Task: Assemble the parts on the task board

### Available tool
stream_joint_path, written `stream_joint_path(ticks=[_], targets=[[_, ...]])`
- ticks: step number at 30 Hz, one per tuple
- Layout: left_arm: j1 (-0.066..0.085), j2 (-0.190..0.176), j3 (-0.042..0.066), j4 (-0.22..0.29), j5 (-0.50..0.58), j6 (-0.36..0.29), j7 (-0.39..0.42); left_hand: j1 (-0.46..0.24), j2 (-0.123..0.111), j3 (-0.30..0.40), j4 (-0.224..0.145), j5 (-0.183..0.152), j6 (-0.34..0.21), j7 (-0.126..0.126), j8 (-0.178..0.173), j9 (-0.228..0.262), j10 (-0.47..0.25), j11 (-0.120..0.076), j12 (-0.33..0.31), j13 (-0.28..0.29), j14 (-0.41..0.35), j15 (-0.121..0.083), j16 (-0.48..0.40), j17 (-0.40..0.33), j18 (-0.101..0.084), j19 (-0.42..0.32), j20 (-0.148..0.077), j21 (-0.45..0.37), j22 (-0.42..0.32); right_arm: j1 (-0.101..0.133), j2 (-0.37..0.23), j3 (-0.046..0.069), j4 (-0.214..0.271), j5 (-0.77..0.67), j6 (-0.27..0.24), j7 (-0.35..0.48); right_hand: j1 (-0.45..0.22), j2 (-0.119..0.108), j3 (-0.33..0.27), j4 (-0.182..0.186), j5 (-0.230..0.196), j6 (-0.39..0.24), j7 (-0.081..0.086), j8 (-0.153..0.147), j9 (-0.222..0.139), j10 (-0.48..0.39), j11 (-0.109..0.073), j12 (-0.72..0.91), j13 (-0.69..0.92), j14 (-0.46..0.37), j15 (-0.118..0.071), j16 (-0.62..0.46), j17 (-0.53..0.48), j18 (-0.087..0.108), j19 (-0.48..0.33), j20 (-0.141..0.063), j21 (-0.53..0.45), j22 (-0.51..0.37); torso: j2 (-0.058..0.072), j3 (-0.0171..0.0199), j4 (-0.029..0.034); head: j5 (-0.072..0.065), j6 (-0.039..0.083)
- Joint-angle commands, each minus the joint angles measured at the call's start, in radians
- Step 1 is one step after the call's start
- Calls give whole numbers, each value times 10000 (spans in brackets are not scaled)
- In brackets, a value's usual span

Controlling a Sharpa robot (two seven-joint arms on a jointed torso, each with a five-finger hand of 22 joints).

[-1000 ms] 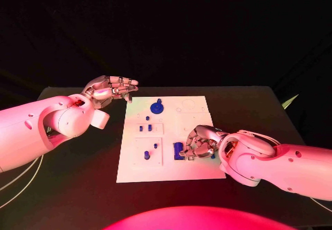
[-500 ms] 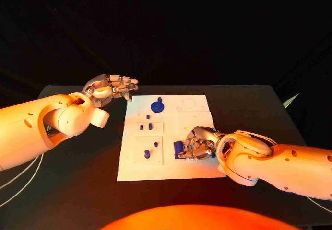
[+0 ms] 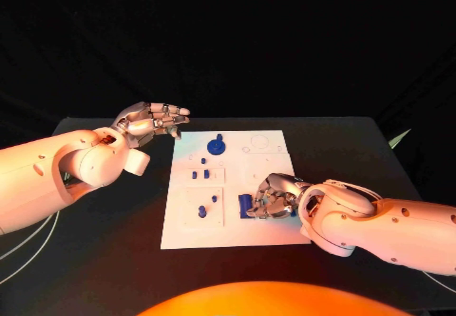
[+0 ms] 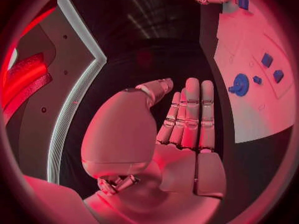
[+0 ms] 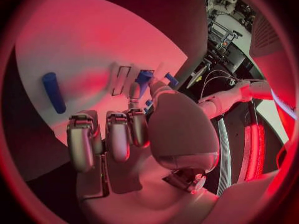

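- The task board [image 3: 266, 230] lies flat in the middle of the black table [image 3: 352, 141], between the two hands.
- A blue cylinder part [image 3: 245, 205] lies on the board's near right area, just beside the fingertips of the right hand [image 3: 271, 201]; in the right wrist view this part [image 5: 54, 91] is right at the tips of the thumb and index finger.
- The right hand hovers low over the board with its fingers curled downward. Whether it grips anything I cannot tell (the thumb is close to that blue part, contact unclear).
- Further from that hand, toward the board's left half, small blue parts [image 3: 199, 174] sit in two recessed panels, and a round blue knob-shaped part [image 3: 217, 145] stands at the far end.
- The left hand [image 3: 152, 120] hangs off the board's far left corner, above the table, fingers straight and close together (palm empty in the left wrist view [image 4: 187, 129]), touching nothing.
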Motion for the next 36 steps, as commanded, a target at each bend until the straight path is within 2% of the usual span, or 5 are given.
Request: stream_joint_path(ticks=[1,10,18,26,36], targets=[[7,9,7,14,54,76,51,-89,47,-11,64,33,-41,174,58,15,-66,18,34,-17,-75,-17,61,-10,135,18,82,-47,-8,-10,-114,1,80,-163,-366,114,47,56,28,51,21,60,-25,-23,-16,575,-61,43,1884,884,-62,-23,1712,-68,1029,-41,46,2629,-6,-6,-1,-16,22],[7,1,6,12,55,71,54,-89,47,-11,64,33,-41,174,58,15,-66,18,34,-17,-75,-17,61,-10,135,18,82,-47,-8,215,-1115,16,568,639,-1122,668,60,-95,-1,230,15,-258,120,-239,-109,448,55,-285,1734,853,21,-88,1567,-68,1029,7,46,2629,-25,-17,-11,-68,64],[7,1,5,39,57,66,64,-89,47,-11,64,33,-41,174,58,15,-66,18,34,-17,-75,-17,61,-10,135,18,82,-47,-8,340,-2001,9,496,243,-1121,743,285,-231,4,238,13,-545,291,-564,-255,369,200,-457,1663,855,141,-88,1581,-68,1029,103,46,2629,-10,-30,-34,-164,112],[6,13,5,42,58,81,66,-89,47,-11,64,33,-41,174,58,15,-66,18,34,-17,-75,-17,61,-10,135,18,82,-47,-8,91,-2300,-42,346,-756,-774,470,409,-238,22,219,21,-481,296,-598,-275,349,216,-493,1649,858,168,-81,1602,-68,1029,135,46,2629,-13,-31,-33,-276,127],[6,-12,5,39,58,83,62,-101,45,-5,75,30,-44,172,67,18,-78,17,59,-22,-80,-17,73,-16,136,28,83,-65,-20,-198,-2173,-60,135,-1404,-573,-82,451,-241,26,244,11,-380,288,-601,-282,355,210,-477,1659,860,165,-77,1614,-68,1029,148,46,2629,-5,-31,0,-278,89]])
